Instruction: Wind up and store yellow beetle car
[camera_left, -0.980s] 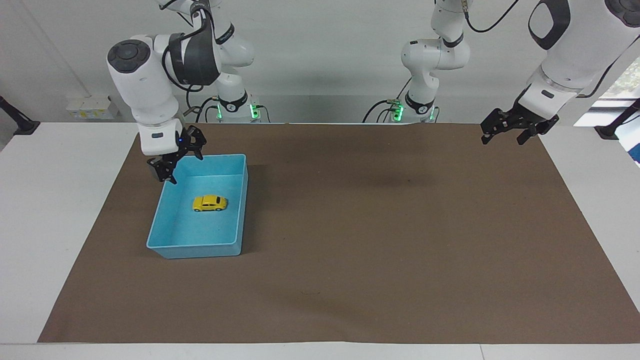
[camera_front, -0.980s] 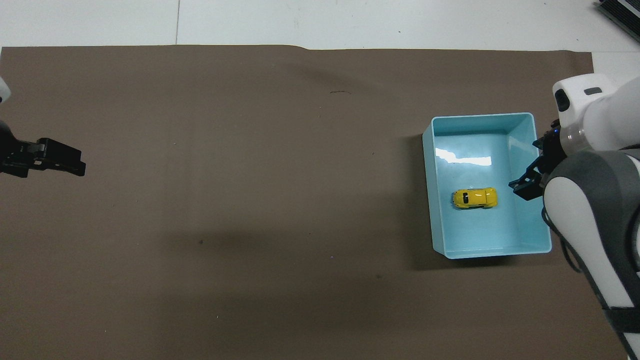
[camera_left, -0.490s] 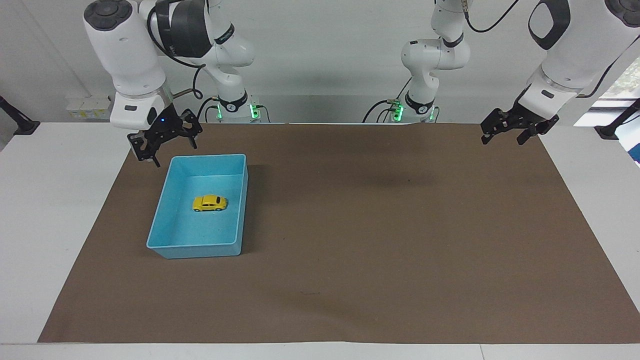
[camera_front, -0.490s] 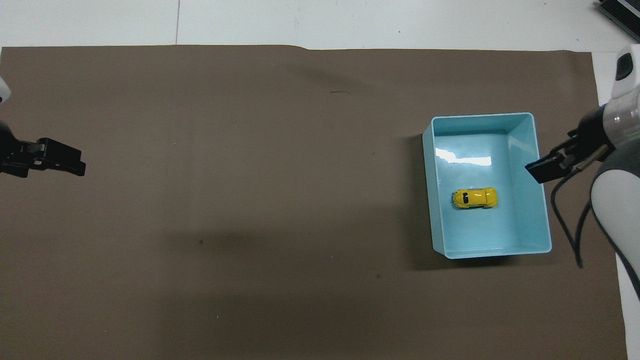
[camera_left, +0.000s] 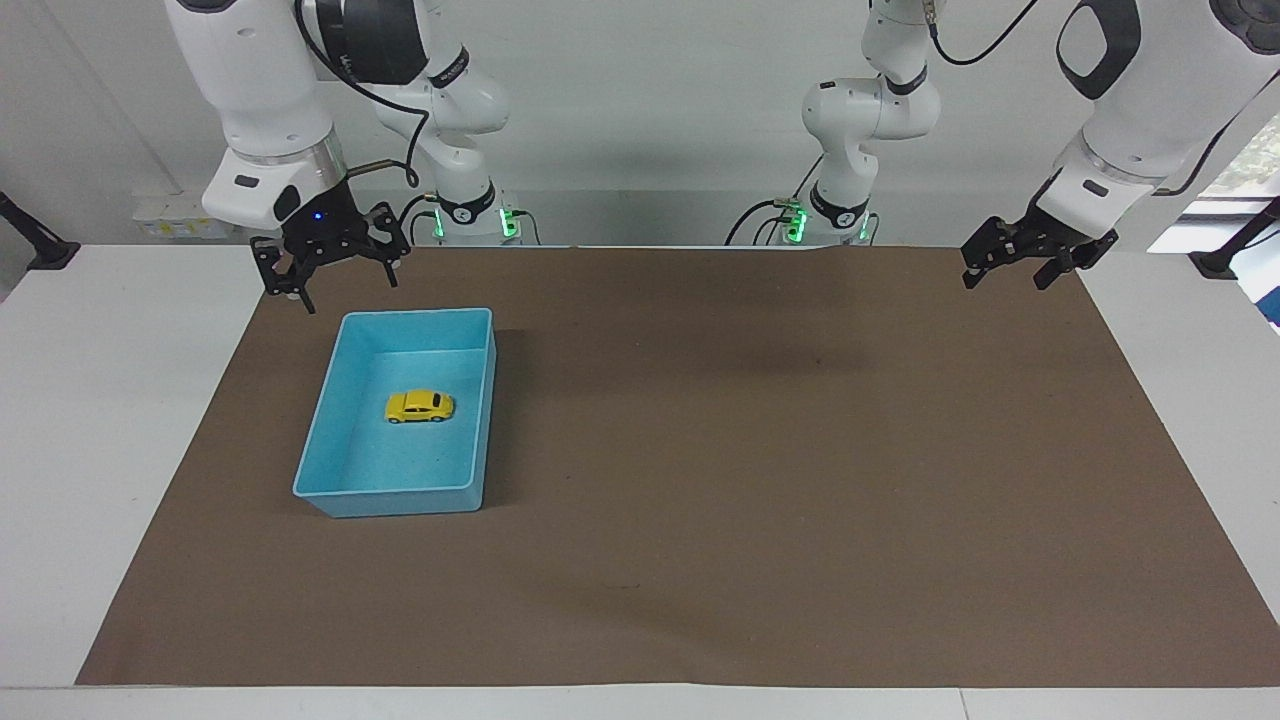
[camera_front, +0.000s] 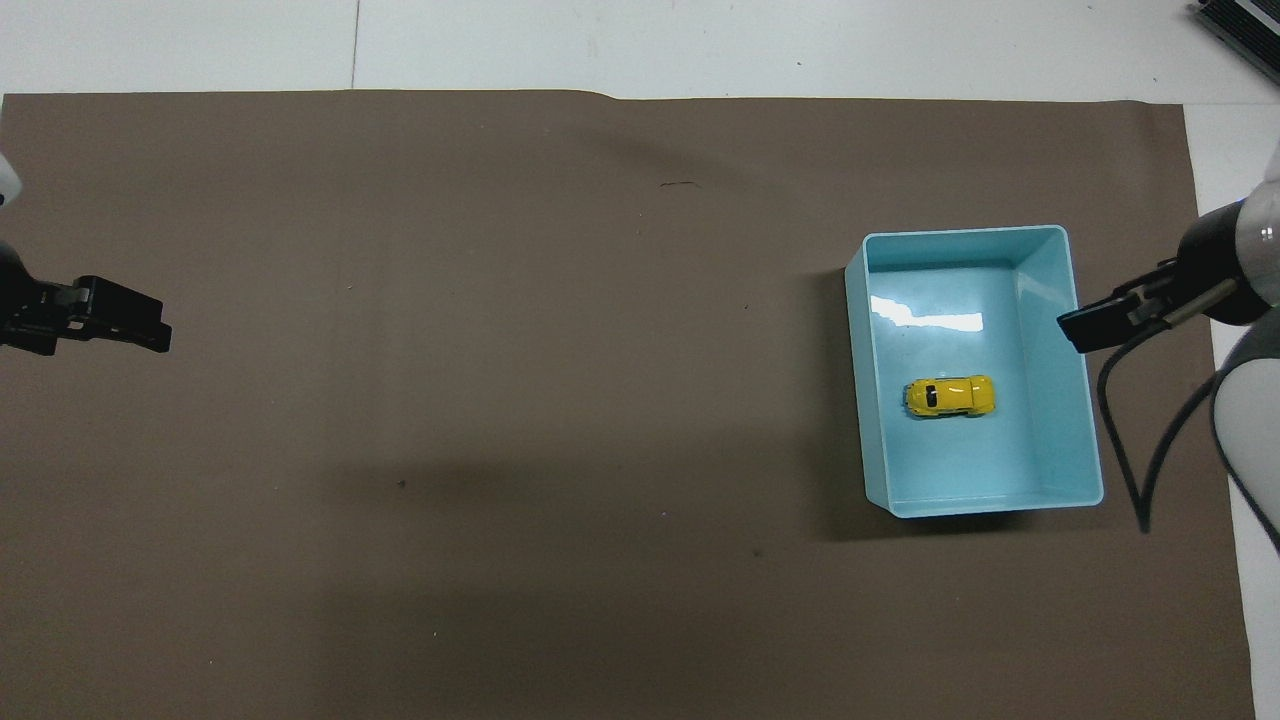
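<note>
At the right arm's end of the white tabletop (camera_left: 120, 420), the right claw (camera_left: 342, 282) is hanging in the air with its black fingers spread wide and nothing in them. It is floating over the edge of the big brown paper mat (camera_left: 760, 480), just beside the long side of the light blue plastic bin (camera_left: 322, 410) that is toward the right arm, and it is not touching the bin. At the left arm's end, the left claw (camera_left: 1012, 270) is waiting in the air over the mat's side edge, with its fingers spread wide and nothing in them too. A little nearer the mat's middle, the light blue plastic bin is sitting on the mat toward the right arm's end of the tabletop. The tiny bright yellow beetle car (camera_left: 420, 406) is resting on its little black wheels in the middle of the bin's floor, lying crosswise, well apart from both claws.
</note>
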